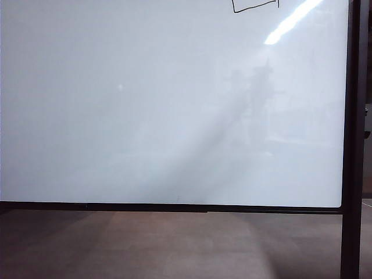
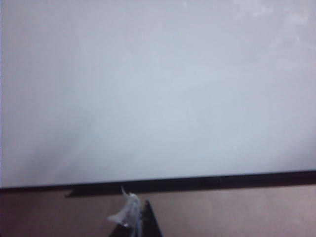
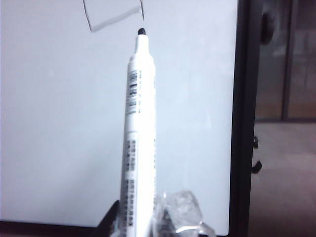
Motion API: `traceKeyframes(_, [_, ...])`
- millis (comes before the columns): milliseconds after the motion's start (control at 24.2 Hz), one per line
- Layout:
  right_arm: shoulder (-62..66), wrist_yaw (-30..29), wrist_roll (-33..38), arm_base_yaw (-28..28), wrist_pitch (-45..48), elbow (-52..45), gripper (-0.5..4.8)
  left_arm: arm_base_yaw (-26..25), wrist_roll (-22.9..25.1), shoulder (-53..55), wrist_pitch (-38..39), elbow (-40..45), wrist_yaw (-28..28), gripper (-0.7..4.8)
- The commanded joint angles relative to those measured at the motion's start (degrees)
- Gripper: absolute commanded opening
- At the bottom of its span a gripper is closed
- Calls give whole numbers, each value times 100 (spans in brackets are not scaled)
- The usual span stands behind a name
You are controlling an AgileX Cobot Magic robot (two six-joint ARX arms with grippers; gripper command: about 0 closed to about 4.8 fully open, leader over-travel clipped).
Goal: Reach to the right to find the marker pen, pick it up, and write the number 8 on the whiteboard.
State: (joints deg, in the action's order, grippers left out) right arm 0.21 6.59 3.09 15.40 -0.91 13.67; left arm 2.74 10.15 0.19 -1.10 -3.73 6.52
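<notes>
Right gripper [image 3: 140, 222] closed narrowly on the marker pen [image 3: 138, 138], fingers [image 3: 180, 212] wrapped in clear crinkled film, gripping the white barrel near its lower end; pen standing out from the jaws, black tip uncapped, pointing at the whiteboard [image 3: 59, 123] just below the drawn line, tip and surface too close to tell whether touching; the number 8 [image 3: 114, 19] only partly in frame, an angular black stroke cut off by the picture's edge; dark upright post [image 3: 244, 118] well to the right of the pen. Left gripper [image 2: 134, 217] low before the board's black bottom frame [image 2: 197, 182], only its film-wrapped tips visible, nothing between them, opening impossible to judge. Exterior view: no arm or gripper in sight, only the whiteboard [image 1: 145, 116] with glare and faint reflections, the boxy loop [image 1: 254, 7] at its top edge towards the right, brown floor [image 1: 174, 244] beneath.
</notes>
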Motion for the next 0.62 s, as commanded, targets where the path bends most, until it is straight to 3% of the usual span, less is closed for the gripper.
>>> traceKeyframes(41, [-2, 146, 31, -2, 164, -216, -5, -2, 46, 4, -245, -17, -11, -5])
traceKeyframes(206, [-4, 140, 24, -2, 413, -595, -5, -2, 37, 4, -240, -15, -11, -5])
traceKeyframes(413, [-4, 140, 225, -2, 1438, -1316, -5, -2, 37, 4, -234, -15, -11, -5])
traceKeyframes(619, [-4, -68, 319, 0, 1615, -1327, -5, -2, 37, 4, -234, -15, -11, -5])
